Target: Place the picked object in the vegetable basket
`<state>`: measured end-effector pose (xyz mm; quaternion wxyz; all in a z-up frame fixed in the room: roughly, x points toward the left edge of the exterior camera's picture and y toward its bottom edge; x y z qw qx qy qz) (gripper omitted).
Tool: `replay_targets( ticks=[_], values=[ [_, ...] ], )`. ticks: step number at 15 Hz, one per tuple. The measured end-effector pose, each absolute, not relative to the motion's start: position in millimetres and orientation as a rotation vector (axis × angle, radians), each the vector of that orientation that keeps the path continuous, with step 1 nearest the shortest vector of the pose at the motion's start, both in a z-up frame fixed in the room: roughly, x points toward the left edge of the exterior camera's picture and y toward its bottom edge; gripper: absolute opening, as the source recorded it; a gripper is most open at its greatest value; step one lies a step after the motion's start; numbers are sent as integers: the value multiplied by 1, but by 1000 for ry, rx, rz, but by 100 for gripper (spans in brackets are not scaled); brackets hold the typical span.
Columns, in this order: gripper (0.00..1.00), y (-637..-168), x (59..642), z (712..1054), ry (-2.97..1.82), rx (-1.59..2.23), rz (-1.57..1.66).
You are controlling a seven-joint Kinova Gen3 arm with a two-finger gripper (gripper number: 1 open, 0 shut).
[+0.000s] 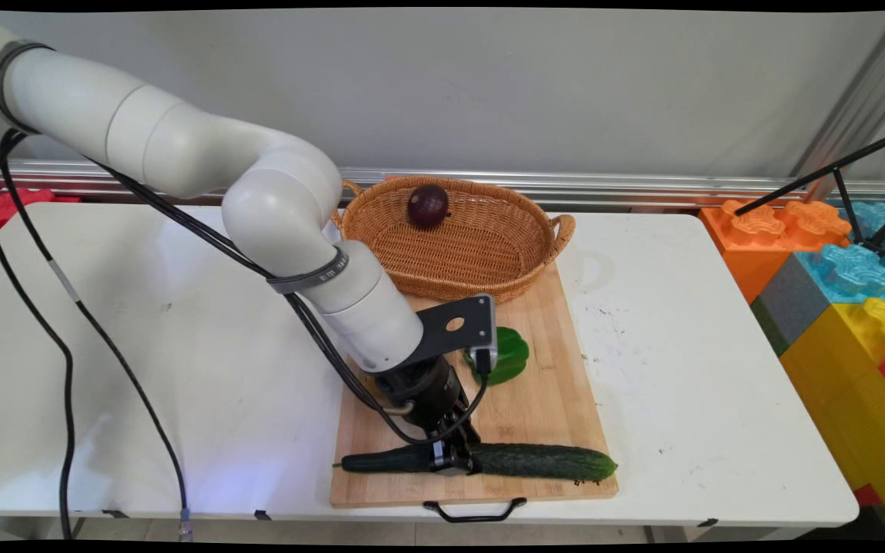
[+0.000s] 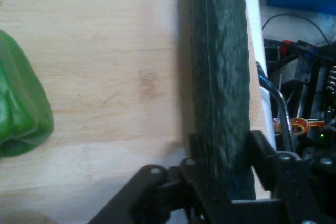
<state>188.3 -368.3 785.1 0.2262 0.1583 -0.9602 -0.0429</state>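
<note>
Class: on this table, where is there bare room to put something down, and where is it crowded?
Bare: the table left of the cutting board, and right of it. Crowded: the board, with basket, green pepper, and the hand closed around the cucumber.

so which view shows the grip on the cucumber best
The hand view: the end effector has a finger on each side of the cucumber. The main view shows the cucumber's whole length on the cutting board, but the contact is tiny there.
</note>
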Motion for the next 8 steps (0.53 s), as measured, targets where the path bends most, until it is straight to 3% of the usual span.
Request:
replay_targets(
  ticks=[8],
  values=[
    [0, -369, 187, 796, -2652, 428, -89]
  ],
)
